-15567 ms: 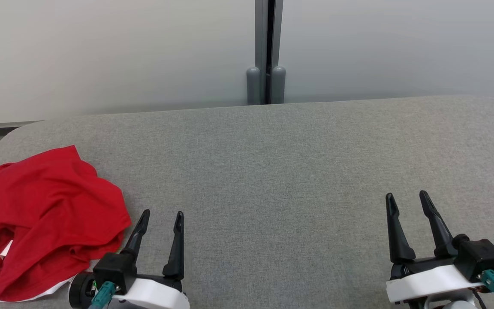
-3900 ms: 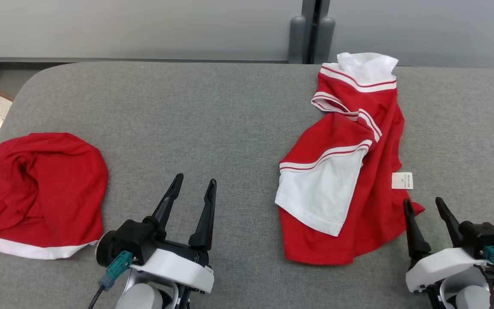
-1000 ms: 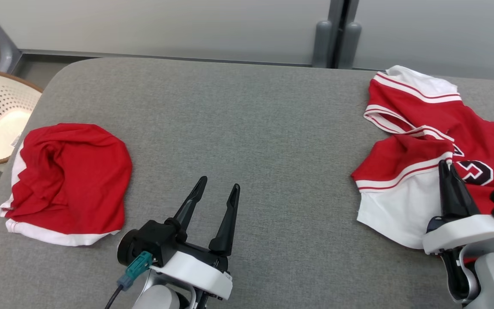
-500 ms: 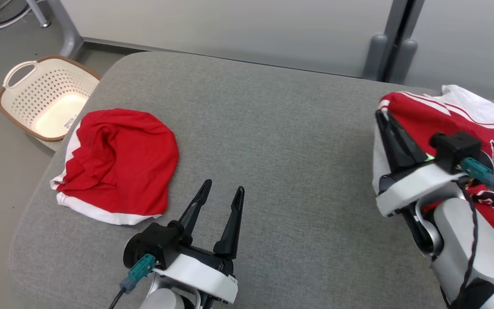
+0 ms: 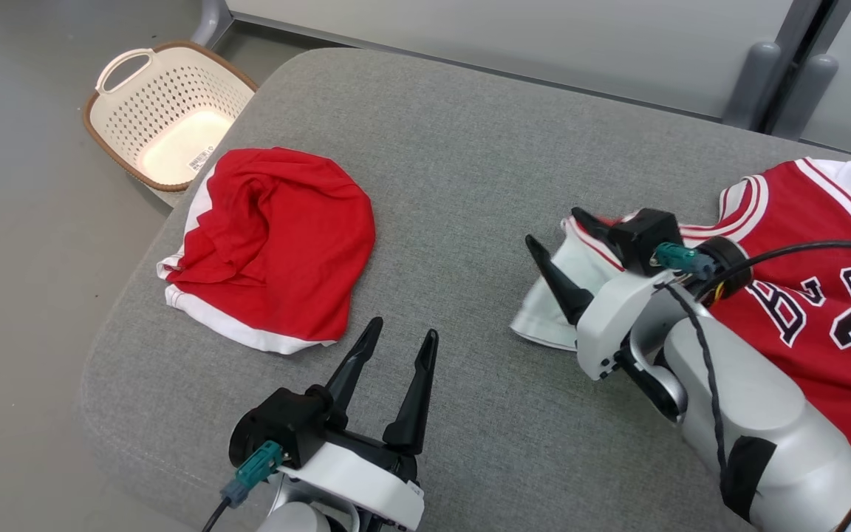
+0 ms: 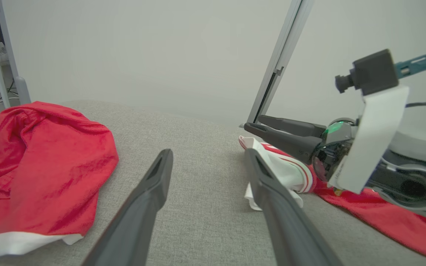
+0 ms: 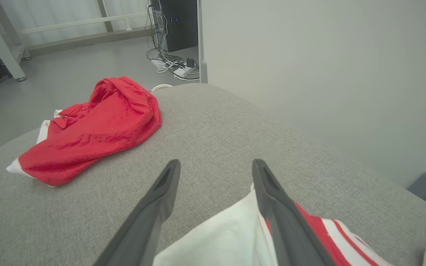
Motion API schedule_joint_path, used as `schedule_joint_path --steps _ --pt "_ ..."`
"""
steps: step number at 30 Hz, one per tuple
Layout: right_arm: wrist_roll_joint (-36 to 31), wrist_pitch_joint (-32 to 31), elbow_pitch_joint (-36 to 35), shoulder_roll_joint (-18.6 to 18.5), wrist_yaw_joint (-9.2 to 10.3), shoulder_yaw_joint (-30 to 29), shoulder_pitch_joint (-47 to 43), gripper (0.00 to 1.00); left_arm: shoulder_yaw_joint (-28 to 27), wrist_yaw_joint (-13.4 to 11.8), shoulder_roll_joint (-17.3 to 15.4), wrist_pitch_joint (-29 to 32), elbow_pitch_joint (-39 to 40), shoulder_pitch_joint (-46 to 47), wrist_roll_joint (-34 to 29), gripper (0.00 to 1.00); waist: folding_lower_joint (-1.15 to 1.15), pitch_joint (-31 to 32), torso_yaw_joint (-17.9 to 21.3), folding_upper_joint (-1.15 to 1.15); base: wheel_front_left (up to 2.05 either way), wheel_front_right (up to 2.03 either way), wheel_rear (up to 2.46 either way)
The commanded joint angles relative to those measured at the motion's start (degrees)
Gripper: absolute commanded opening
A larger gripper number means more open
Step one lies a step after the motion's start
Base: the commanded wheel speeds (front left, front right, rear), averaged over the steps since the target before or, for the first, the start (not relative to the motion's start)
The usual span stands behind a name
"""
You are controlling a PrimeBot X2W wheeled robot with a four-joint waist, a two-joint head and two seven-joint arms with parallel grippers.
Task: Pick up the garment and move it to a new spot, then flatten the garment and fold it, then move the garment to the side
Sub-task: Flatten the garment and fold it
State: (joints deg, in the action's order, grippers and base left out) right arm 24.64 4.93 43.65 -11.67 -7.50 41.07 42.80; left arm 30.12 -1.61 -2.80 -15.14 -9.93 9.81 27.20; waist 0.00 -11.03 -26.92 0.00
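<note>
Head view shows the jersey lying at the right of the grey cushion, the right gripper spread wide over its white corner, gripping nothing, the left gripper likewise wide and empty

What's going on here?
The robot is sorting laundry on a grey cushion. Its right gripper is open at the white edge of a red jersey that lies number side up, and it is not clamping the cloth. The left gripper hovers open over bare cushion. A crumpled red garment lies at the left, near a basket.
</note>
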Motion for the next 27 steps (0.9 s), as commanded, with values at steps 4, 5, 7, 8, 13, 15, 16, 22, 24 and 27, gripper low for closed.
schedule_joint_path --steps 4,5,7,8,13,15,16,22,24,27 --pt "1.9 2.4 2.5 0.7 0.02 4.2 1.5 1.0 -1.7 -0.4 -0.2 0.0 -0.3 0.8 -0.9 1.0 0.0 1.1 2.3 0.0 0.0 0.0 0.0" --pt "2.4 3.3 2.9 0.8 0.02 4.5 1.7 1.0 -2.1 -0.3 -0.2 0.0 -0.3 0.8 -1.2 1.0 0.0 1.4 3.1 0.0 0.0 0.0 0.0" --pt "3.5 5.5 3.4 0.8 0.02 4.1 1.9 1.0 -3.1 -0.2 -0.2 0.0 -0.4 0.8 -1.7 1.0 0.0 2.0 4.9 0.0 0.0 0.0 0.0" --pt "3.7 6.5 3.5 0.8 0.02 3.9 1.8 1.0 -3.7 -0.2 -0.2 0.0 -0.4 0.8 -1.9 1.0 0.0 2.4 6.0 0.0 0.0 0.0 0.0" --pt "4.7 9.7 2.3 -1.6 0.02 -0.3 -0.9 1.0 -5.9 0.4 -0.2 0.0 -0.6 1.0 -3.0 1.0 0.0 3.4 11.5 0.0 0.0 0.0 0.0" --pt "4.1 10.2 0.7 -3.1 0.02 -3.5 -2.9 1.0 -6.6 0.6 -0.2 0.0 -0.7 0.9 -3.3 1.0 0.0 3.8 13.7 0.0 0.0 0.0 0.0" --pt "4.1 10.2 0.7 -3.1 0.02 -3.5 -2.9 1.0 -6.6 0.6 -0.2 0.0 -0.7 0.9 -3.3 1.0 0.0 3.8 13.7 0.0 0.0 0.0 0.0" --pt "-1.8 10.3 -13.2 -5.6 0.02 -20.6 -18.5 1.0 -9.2 0.9 -0.2 0.0 -1.1 0.0 -3.8 1.0 0.0 4.5 20.4 0.0 0.0 0.0 0.0" --pt "-3.0 10.3 -15.3 -5.4 0.01 -22.9 -21.0 1.0 -9.6 0.9 -0.2 0.0 -1.1 -0.1 -3.9 1.0 0.0 4.6 21.2 0.0 0.0 0.0 0.0" --pt "-6.0 10.3 -21.0 -3.6 0.01 -28.9 -29.1 1.0 -10.7 1.3 -0.2 0.0 -1.7 -0.8 -4.4 1.0 0.0 4.8 23.3 0.0 0.0 0.0 0.0"
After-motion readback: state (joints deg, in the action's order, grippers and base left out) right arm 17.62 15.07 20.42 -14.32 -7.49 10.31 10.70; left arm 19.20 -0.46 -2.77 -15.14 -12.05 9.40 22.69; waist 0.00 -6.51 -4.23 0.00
